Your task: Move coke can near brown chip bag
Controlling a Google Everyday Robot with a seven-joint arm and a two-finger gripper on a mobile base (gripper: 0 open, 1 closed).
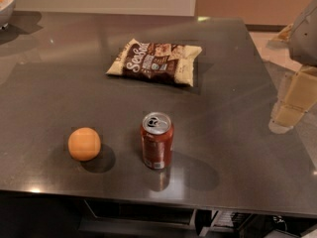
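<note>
Three loose things sit on the dark grey tabletop (233,73), a smooth, glossy slab that throws back soft reflections and shadows.

The gripper (290,110) hangs at the right edge of the camera view, over the tabletop's right margin: blocky cream-coloured segments under a rounded pale grey housing. Whether it is open or closed cannot be told, and nothing is seen in its hold.

The coke can (157,147) stands upright well apart from the gripper, off to the picture's left of it and a little nearer the front edge. It is a small dark-red metal cylinder with a silver top, a pull tab and a white patch low on its side.

The brown chip bag (154,61) lies flat, also left of the gripper but farther back. It is a wide, crinkled dark-brown pouch with cream edges and white script, and it is clear of the can.

An orange ball (84,144), round and matte, rests beyond the can, farther still from the gripper.

A pale bowl (6,11) holding orange pieces sits at the far back-left corner, the spot most distant from the gripper.
</note>
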